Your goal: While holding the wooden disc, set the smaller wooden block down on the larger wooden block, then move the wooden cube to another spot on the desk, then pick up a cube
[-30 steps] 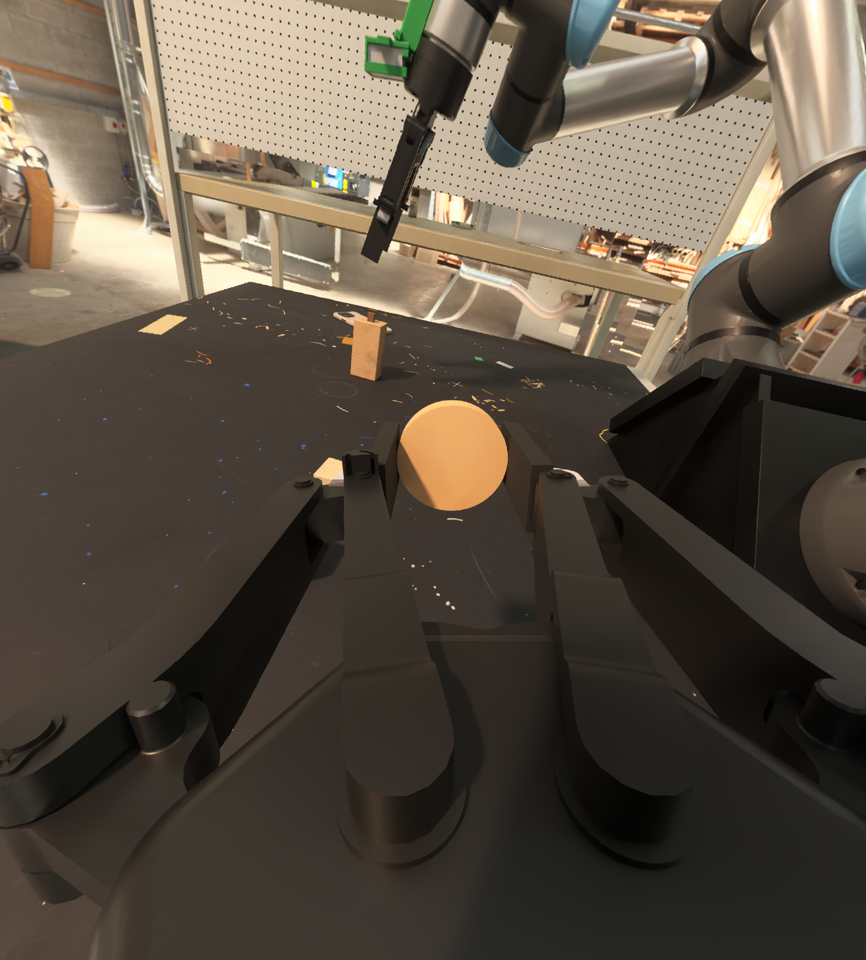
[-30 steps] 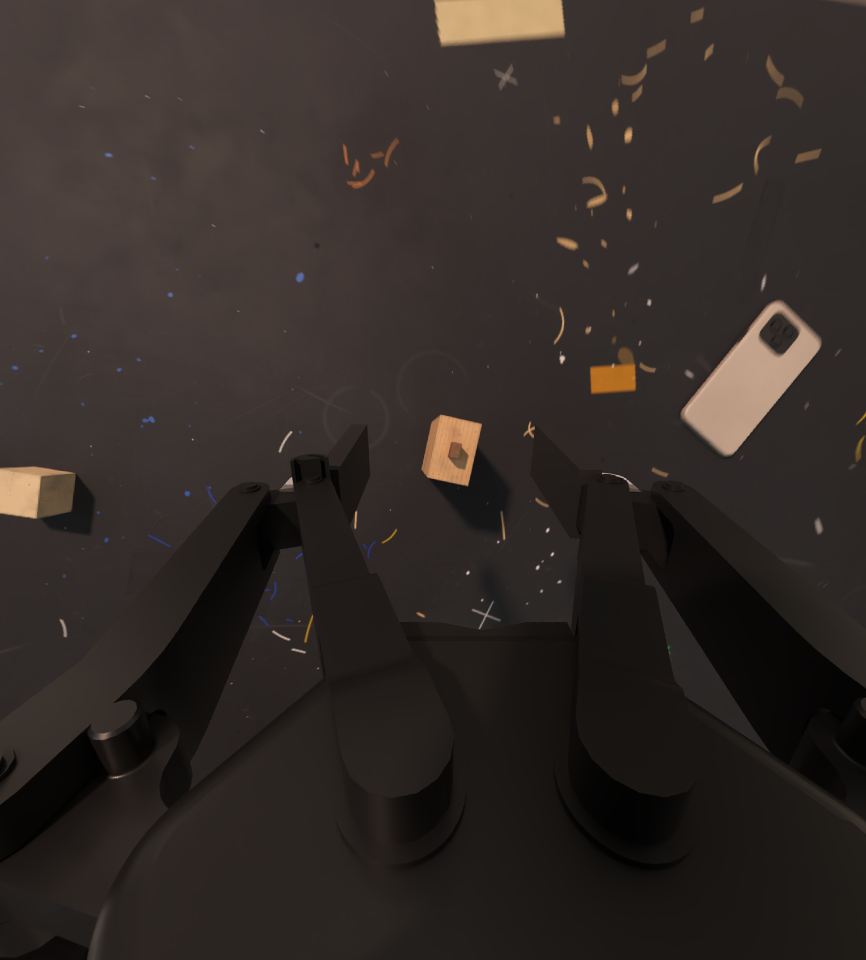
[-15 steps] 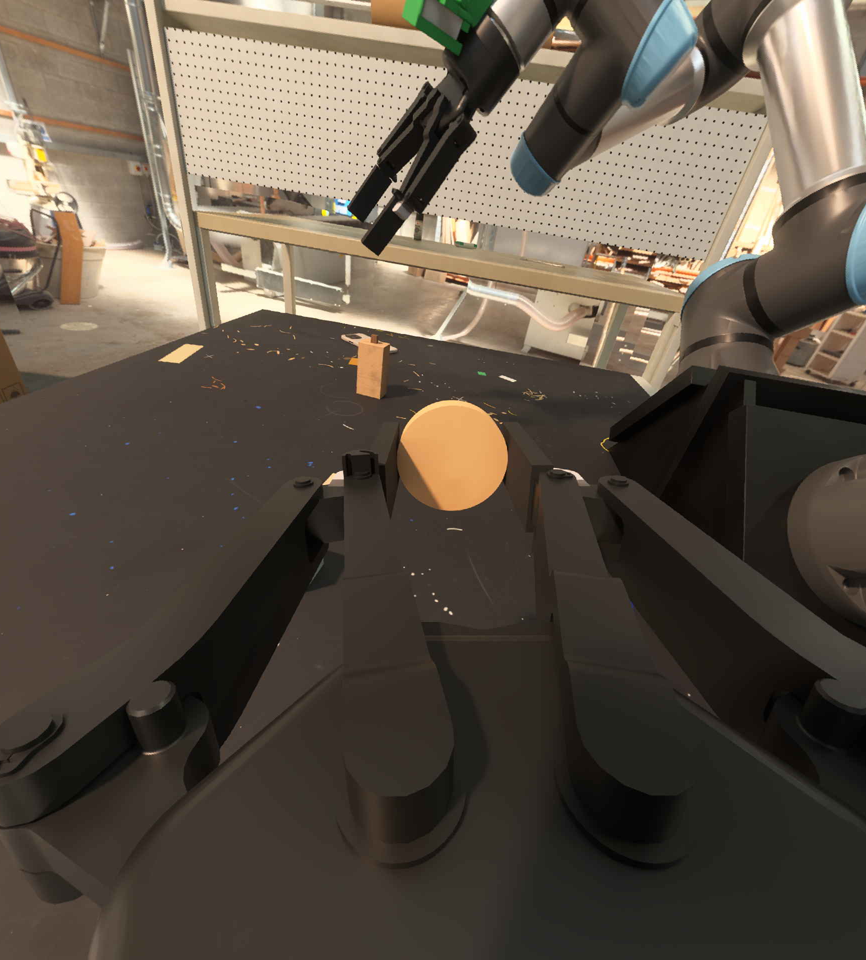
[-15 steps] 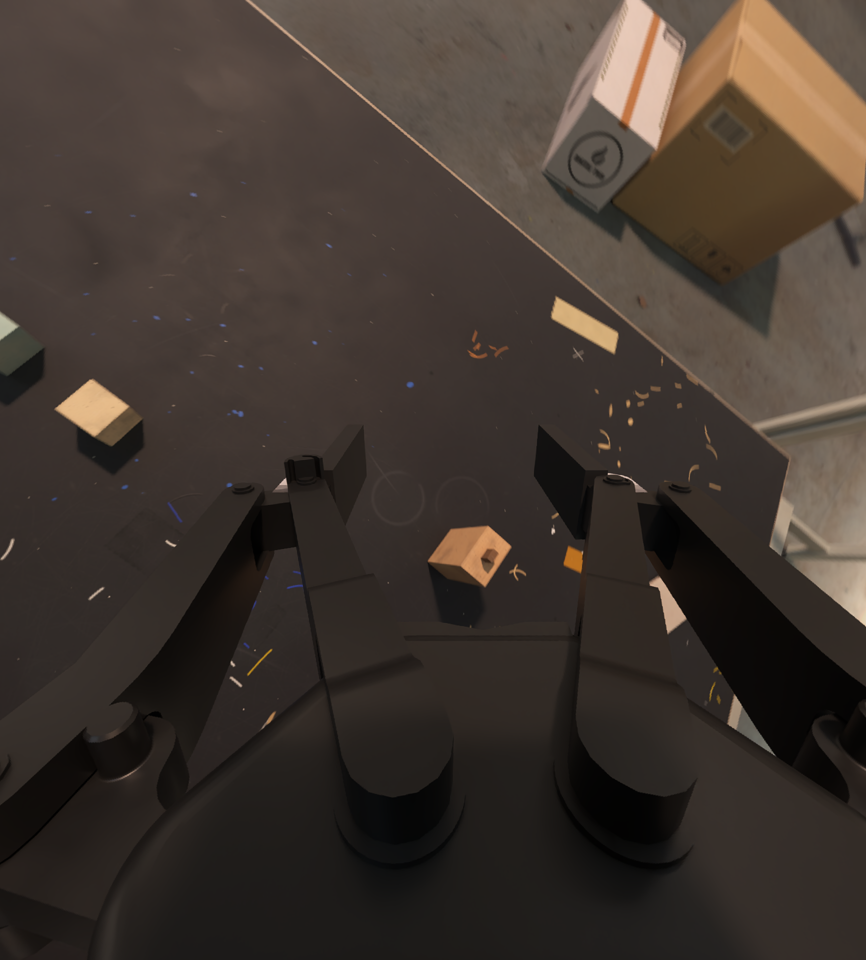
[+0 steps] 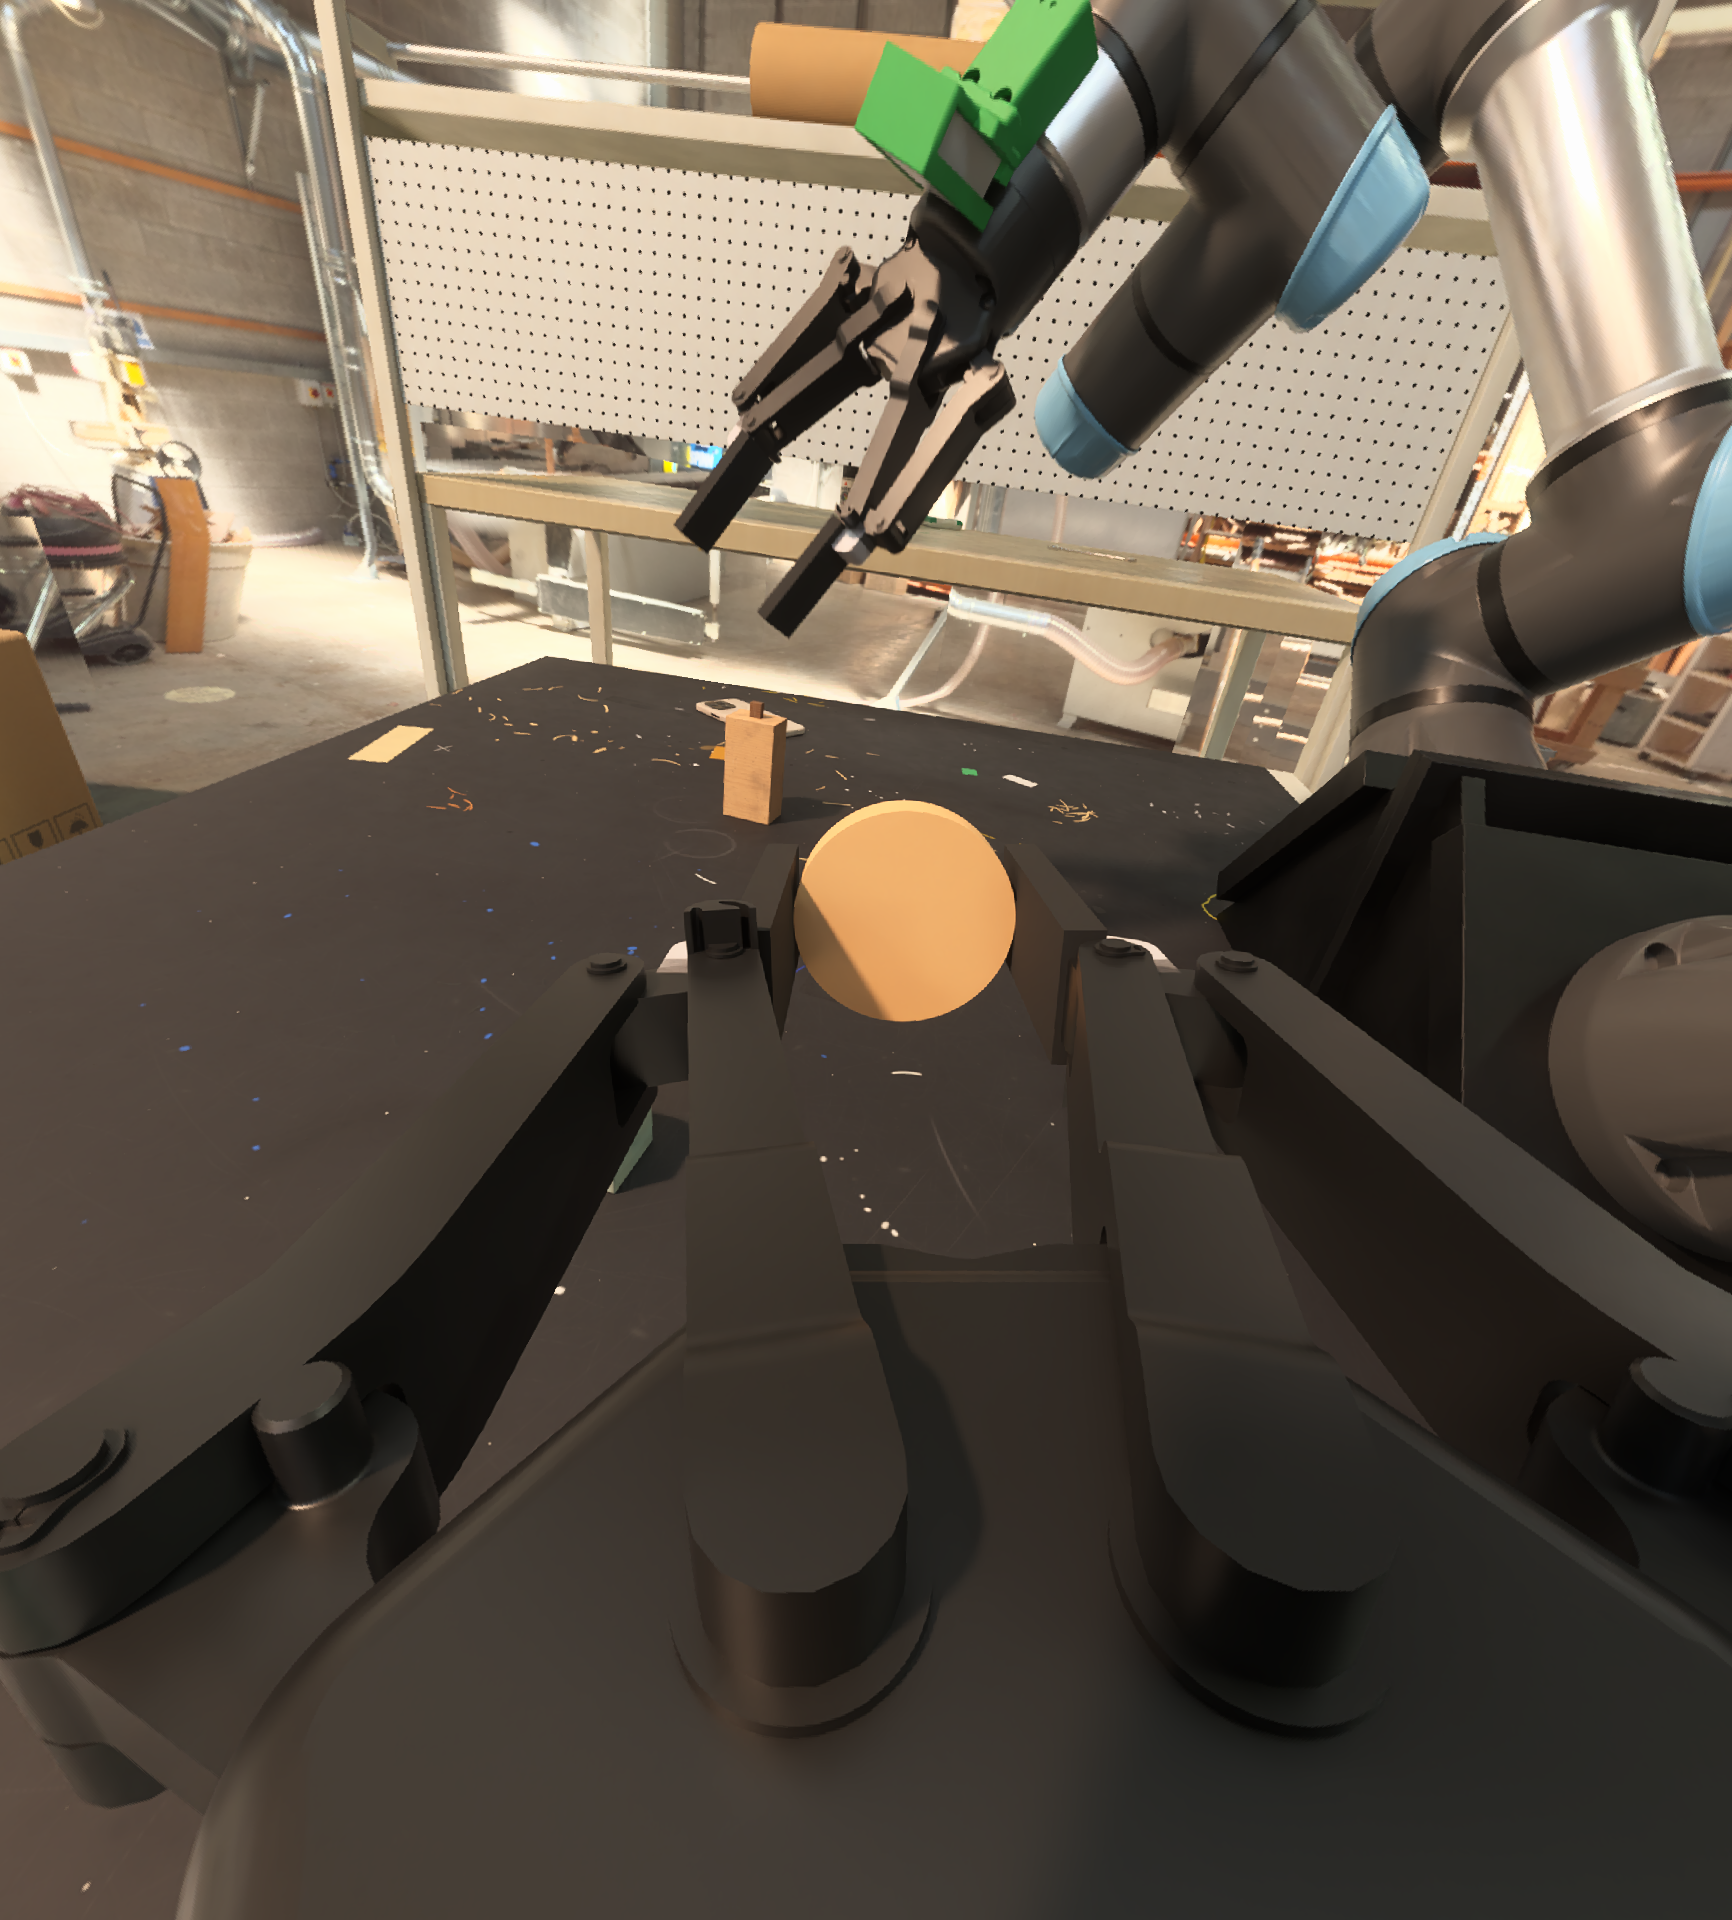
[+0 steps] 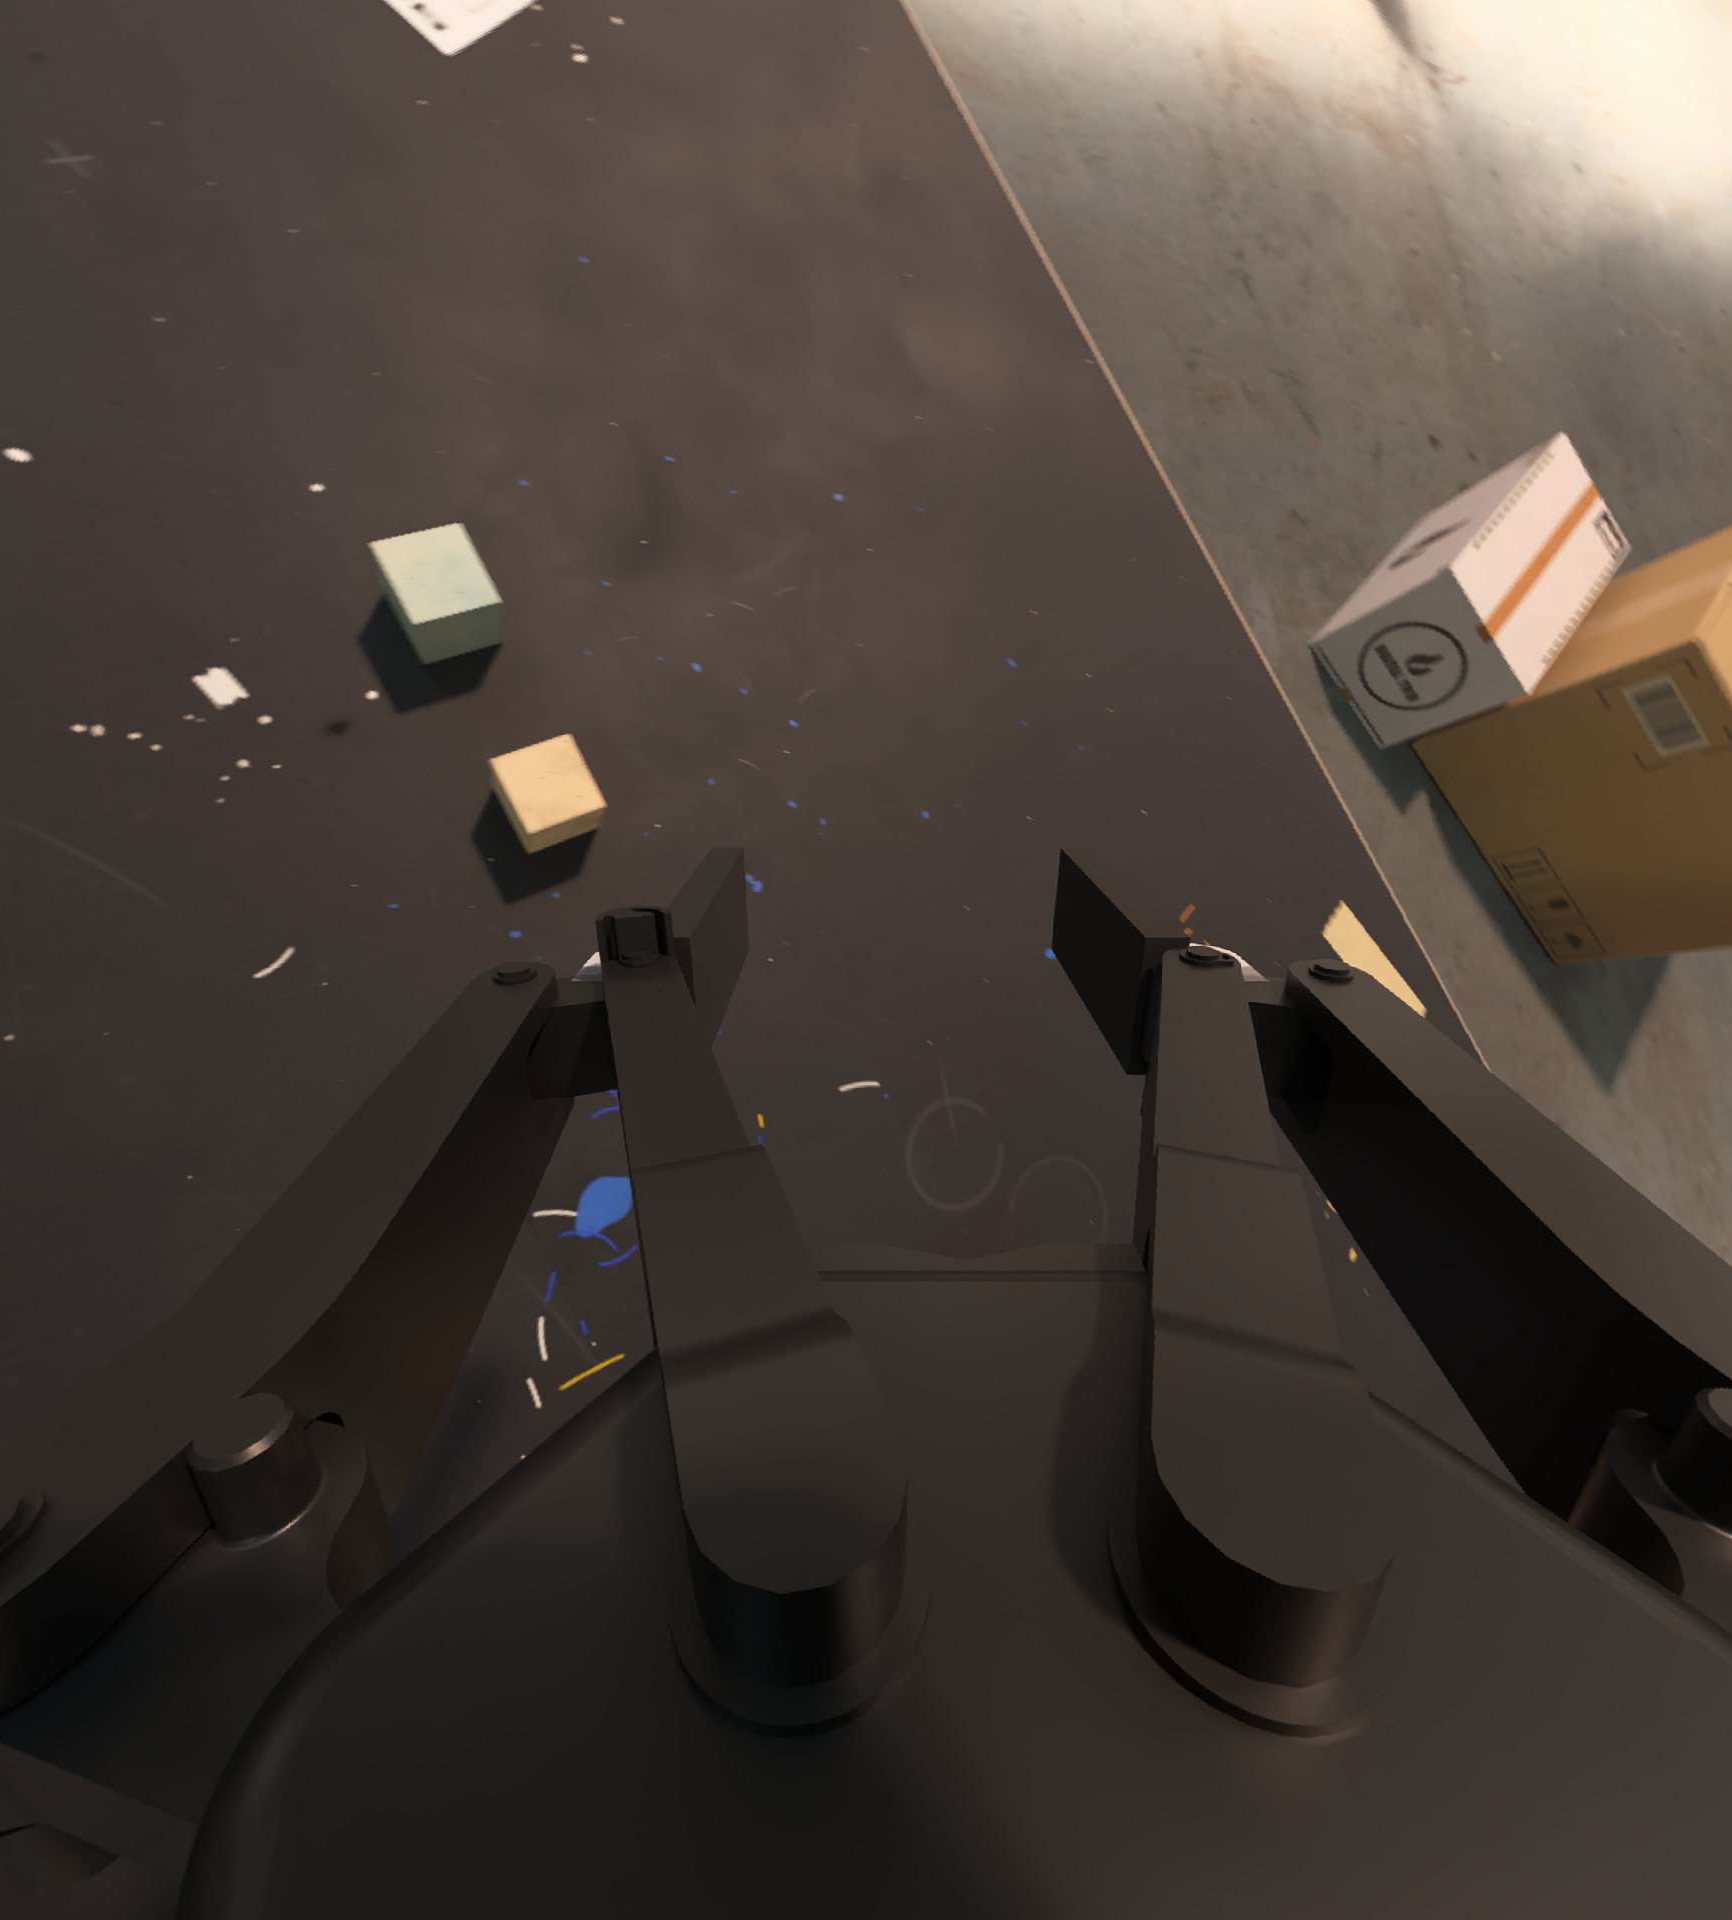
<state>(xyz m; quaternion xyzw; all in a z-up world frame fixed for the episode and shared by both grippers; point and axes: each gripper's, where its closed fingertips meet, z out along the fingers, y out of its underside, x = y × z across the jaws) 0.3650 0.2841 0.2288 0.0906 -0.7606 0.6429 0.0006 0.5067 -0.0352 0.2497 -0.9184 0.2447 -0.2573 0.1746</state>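
Between my left claw's (image 5: pixel 903 914) fingers sat the round tan wooden disc (image 5: pixel 903 909), pinched firmly. My right claw (image 6: pixel 900 940) hung spread and empty above the dark counter (image 6: pixel 737 364); I judged squaring over the pale wooden cube (image 6: pixel 547 790) best.

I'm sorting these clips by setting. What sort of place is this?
Most likely a woodworking shop or warehouse workshop. A white pegboard backs a bench behind the dark desk, wood shavings litter the desk, and a cardboard box sits on the bare concrete floor.
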